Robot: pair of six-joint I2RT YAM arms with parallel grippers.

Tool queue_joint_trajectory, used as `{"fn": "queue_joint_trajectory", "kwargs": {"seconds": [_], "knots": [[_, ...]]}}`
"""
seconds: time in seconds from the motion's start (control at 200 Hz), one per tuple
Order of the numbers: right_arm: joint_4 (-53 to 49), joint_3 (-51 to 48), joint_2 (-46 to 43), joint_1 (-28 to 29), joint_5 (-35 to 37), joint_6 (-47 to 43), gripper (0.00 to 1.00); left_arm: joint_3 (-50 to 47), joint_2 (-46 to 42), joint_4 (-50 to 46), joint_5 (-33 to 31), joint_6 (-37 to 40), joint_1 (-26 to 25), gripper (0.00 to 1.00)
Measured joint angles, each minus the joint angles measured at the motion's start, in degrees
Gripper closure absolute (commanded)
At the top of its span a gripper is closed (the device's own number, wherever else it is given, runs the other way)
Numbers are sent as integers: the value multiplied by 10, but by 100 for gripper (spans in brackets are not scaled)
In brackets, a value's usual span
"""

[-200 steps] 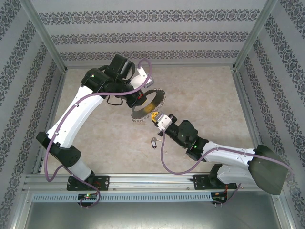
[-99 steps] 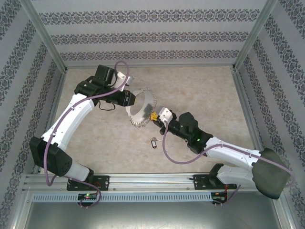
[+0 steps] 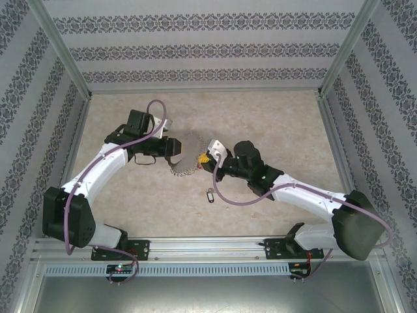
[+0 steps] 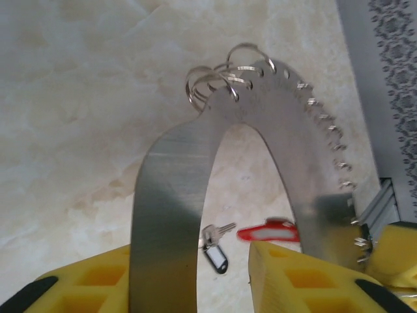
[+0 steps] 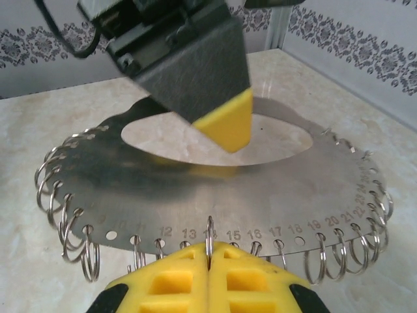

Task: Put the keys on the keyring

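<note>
Clamping one keyring, right fingers together, left fingers apart, one key loose.

my keyring, a flat silvery plate rimmed with small rings, is raised off the table. the dark-tagged key lies at its 5 o'clock, the red-tagged key hanging blurred from a ring.

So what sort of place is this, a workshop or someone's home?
Most likely a robot test booth: wallpapered panels on a metal frame enclose a marble-look tabletop, and a left arm and right arm are bolted to a rail at its near edge.
</note>
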Motion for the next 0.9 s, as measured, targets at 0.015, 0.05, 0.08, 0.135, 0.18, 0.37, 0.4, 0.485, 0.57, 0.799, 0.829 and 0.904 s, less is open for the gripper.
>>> {"fn": "queue_joint_trajectory", "kwargs": {"seconds": [0.015,0.05,0.08,0.135,0.18,0.37,0.4,0.485,0.57,0.799,0.829,0.904], "knots": [[-2,4,3,0,-1,0,100,-7,-2,3,-2,-1,1,57],[-5,12,11,0,-3,0,100,-23,-9,11,-8,-7,2,56],[-6,22,19,0,-3,0,100,-36,-14,17,-14,-11,3,55],[-10,39,33,0,-5,0,100,-59,-22,25,-26,-19,3,53],[-12,52,45,-2,-6,0,100,-74,-28,31,-36,-24,3,52],[-26,95,92,-7,-13,-3,100,-123,-53,53,-96,-32,4,40],[-31,101,99,-8,-14,-5,100,-128,-57,55,-105,-34,4,39],[-42,114,115,-11,-18,-13,100,-141,-68,59,-134,-37,4,39],[-51,125,126,-14,-26,-18,100,-151,-79,61,-157,-37,4,40],[-95,145,144,-10,-29,-96,100,-168,-170,87,-191,-9,5,45],[-102,147,147,-4,-14,-118,100,-169,-187,92,-198,-3,5,45],[-111,148,156,19,30,-168,100,-174,-224,105,-212,13,5,46]]}}
